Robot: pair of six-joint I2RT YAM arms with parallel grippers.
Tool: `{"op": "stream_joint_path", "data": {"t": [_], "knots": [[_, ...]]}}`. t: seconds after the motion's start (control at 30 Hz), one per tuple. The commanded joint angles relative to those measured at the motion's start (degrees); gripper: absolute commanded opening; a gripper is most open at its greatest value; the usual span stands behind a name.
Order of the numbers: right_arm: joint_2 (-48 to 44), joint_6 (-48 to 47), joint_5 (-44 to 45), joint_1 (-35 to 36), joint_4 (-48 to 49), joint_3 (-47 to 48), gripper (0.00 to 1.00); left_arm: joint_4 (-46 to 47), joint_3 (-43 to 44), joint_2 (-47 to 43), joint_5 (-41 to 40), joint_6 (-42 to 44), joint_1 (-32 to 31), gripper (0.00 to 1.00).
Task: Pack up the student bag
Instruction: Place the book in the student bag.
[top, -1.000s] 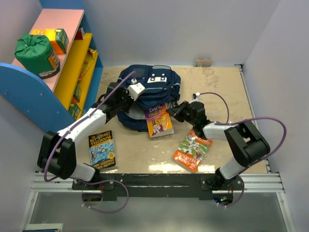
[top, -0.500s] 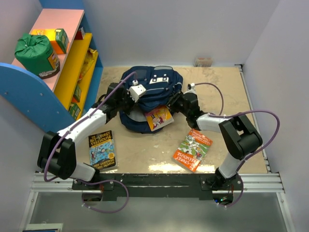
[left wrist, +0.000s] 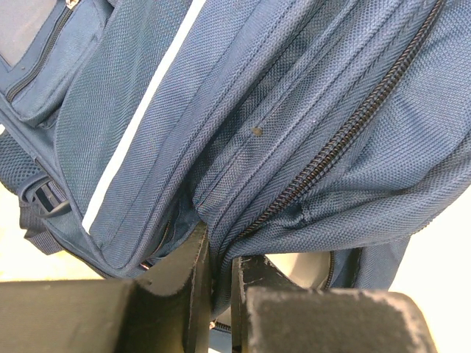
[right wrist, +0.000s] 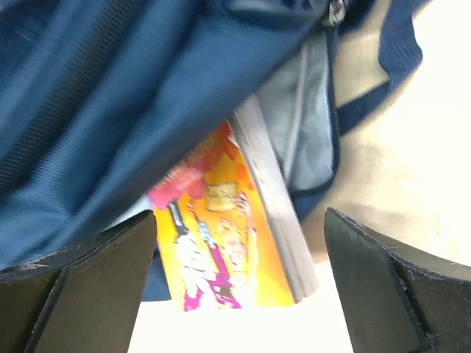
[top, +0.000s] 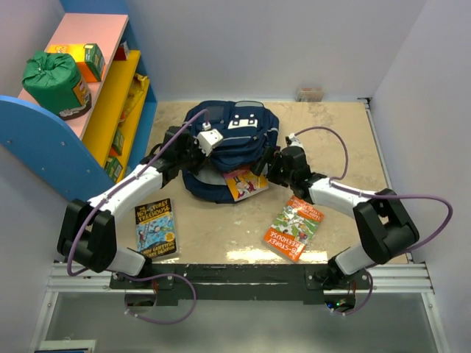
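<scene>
Top external view: student bag lies mid table w/ yellow book only half inside its mouth. Left gripper pinches the bag's flap, nearly shut; right gripper gapes wide, empty, by the book. We fear the book slips out if the flap sags.

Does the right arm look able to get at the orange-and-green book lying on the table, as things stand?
Probably yes: the right claw is open and empty, and the book lies flat beside that arm with nothing on it. It need only back off the backpack.
</scene>
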Motion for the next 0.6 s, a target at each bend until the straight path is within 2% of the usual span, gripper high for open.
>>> {"op": "stream_joint_path", "data": {"t": [0.0,0.13,0.23,0.33,0.37,0.43,0.47,0.53,0.57], "knots": [[1.5,-3.5,-3.5,0.0,-1.7,-1.6,0.99,4.4,2.9,-0.8,5.2,-3.0,-0.9,0.00],[6.0,-3.2,-9.1,-0.4,2.3,-3.2,0.99,4.2,3.2,-0.8,5.2,-3.2,-0.9,0.00],[8.3,0.1,-16.1,-0.6,9.8,-5.7,0.95,4.2,3.2,-0.9,5.2,-3.3,-0.9,0.00],[9.6,4.4,-23.0,-0.9,16.7,-7.0,0.78,4.1,3.7,-0.7,5.0,-3.3,-0.9,0.00],[9.4,5.6,-23.9,-1.0,19.4,-7.9,0.65,3.9,3.8,-0.5,5.0,-3.3,-0.9,0.00],[8.0,7.3,-24.2,-1.0,20.6,-8.6,0.50,3.9,3.8,-0.5,4.9,-3.3,-1.0,0.00],[5.7,7.6,-23.8,-1.0,22.2,-9.7,0.37,3.9,3.8,-0.3,4.9,-3.4,-0.9,0.00],[3.7,8.3,-22.7,-1.0,23.5,-10.8,0.23,3.9,3.8,-0.2,4.9,-3.3,-1.0,0.00],[2.9,8.3,-23.3,-1.0,24.4,-10.6,0.12,3.9,3.8,-0.1,4.8,-3.3,-0.9,0.00]]}}
